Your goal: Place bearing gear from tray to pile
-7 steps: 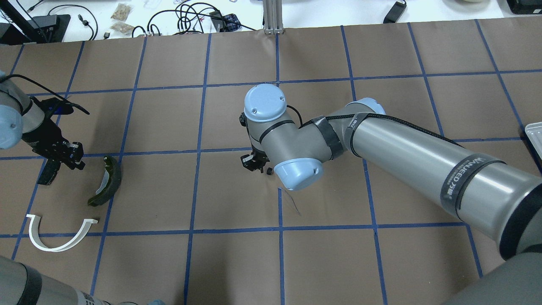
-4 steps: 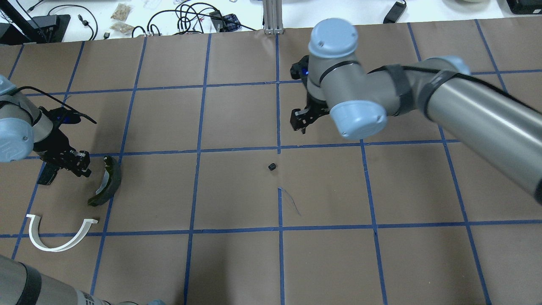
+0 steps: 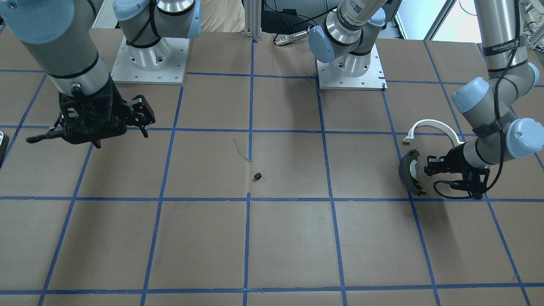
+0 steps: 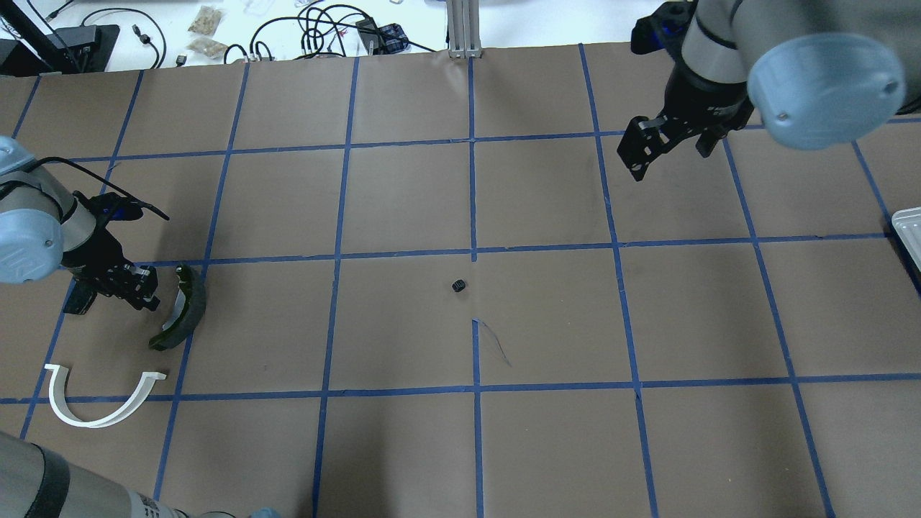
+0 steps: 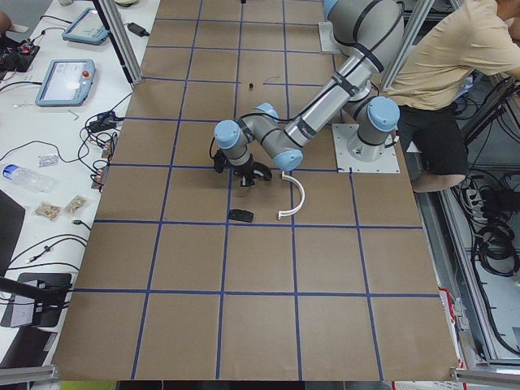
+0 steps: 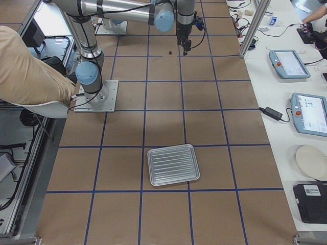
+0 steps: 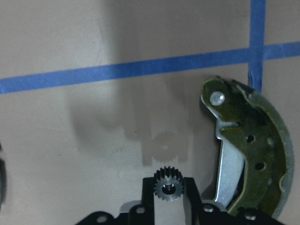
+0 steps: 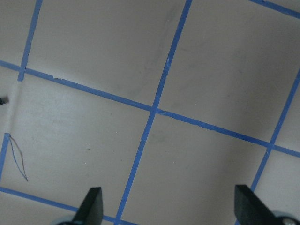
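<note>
My left gripper [image 4: 144,288] is shut on a small toothed bearing gear [image 7: 168,188], held low over the paper just left of the olive-green brake shoe [image 4: 183,306], also seen in the left wrist view [image 7: 253,154]. The pile also holds a white arc [image 4: 101,399] and a flat black pad [image 4: 78,298]. A second small black gear-like part [image 4: 460,285] lies alone at the table's middle [image 3: 257,176]. My right gripper [image 4: 640,155] is open and empty, raised at the far right. A sliver of the tray [image 4: 908,230] shows at the right edge, and the whole tray shows in the exterior right view [image 6: 172,164].
Brown paper with a blue tape grid covers the table. Cables and small devices lie beyond its far edge [image 4: 324,29]. An operator [image 5: 455,73] sits behind the robot bases. A pen scribble [image 4: 493,342] marks the paper near the middle.
My right arm rose and swung away from the table's middle to the far right, leaving the small black part there. My left gripper shifted a little closer to the brake shoe.
</note>
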You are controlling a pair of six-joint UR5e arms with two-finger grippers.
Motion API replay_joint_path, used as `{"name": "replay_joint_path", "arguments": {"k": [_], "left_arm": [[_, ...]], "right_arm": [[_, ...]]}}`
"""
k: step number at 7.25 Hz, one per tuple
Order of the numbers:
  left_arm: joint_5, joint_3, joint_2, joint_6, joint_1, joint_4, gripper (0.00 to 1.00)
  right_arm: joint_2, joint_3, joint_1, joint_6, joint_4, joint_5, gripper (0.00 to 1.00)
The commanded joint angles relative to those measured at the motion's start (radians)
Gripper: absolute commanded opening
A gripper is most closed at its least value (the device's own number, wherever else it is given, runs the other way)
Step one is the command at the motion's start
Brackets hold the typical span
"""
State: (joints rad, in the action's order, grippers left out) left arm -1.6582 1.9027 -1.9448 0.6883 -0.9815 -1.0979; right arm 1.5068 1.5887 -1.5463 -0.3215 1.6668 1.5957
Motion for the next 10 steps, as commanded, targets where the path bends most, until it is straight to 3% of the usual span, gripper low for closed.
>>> {"name": "replay_joint_path", "arguments": {"k": [1,2,3,5,7,8,9,10], "left_arm": [[-0.029,-0.001,-0.009,0.004,0.003,0.003,0.02],[-0.026,0.001,-0.009,0.004,0.003,0.012,0.31],[-0.023,-0.008,-0.011,0.000,0.003,0.013,0.99],[-0.025,-0.039,0.009,0.004,-0.005,0.012,1.00],[-0.020,-0.187,0.052,-0.054,-0.102,-0.099,1.00],[-0.006,-0.274,0.055,-0.217,-0.206,-0.199,1.00],[0.093,-0.321,0.043,-0.381,-0.320,-0.245,1.00],[0.119,-0.326,0.026,-0.524,-0.423,-0.240,1.00]], "right_arm": [[0.069,-0.068,-0.004,0.264,-0.090,-0.006,1.00],[0.052,-0.072,-0.012,0.395,-0.091,-0.010,1.00],[0.050,-0.081,-0.040,0.416,-0.093,-0.006,1.00],[0.049,-0.070,-0.051,0.414,-0.111,-0.010,1.00],[0.058,-0.069,-0.043,0.354,-0.125,0.004,1.00],[0.058,-0.069,-0.031,0.349,-0.122,0.009,1.00],[0.059,-0.067,-0.006,0.348,-0.125,-0.005,1.00],[0.059,-0.067,0.002,0.305,-0.122,-0.005,1.00]]}}
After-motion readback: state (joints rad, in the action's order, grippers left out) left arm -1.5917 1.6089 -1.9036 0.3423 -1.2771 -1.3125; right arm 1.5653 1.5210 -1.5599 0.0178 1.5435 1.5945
